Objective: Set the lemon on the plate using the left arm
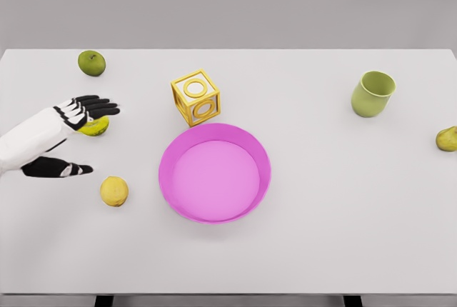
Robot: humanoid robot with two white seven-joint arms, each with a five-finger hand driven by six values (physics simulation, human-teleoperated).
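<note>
A yellow lemon (114, 191) lies on the white table, left of the pink plate (176, 204). My left hand (84, 132) hovers above and to the left of the lemon, fingers spread and holding nothing, thumb pointing toward the lemon. Its upper fingers partly cover a yellow-green fruit (96, 128). The right arm is out of view.
A green lime-like fruit (91, 63) sits at the back left. A yellow hollow cube (195, 97) stands just behind the plate. A green cup (373, 93) is at the back right, and a yellowish pear (448, 138) lies at the right edge.
</note>
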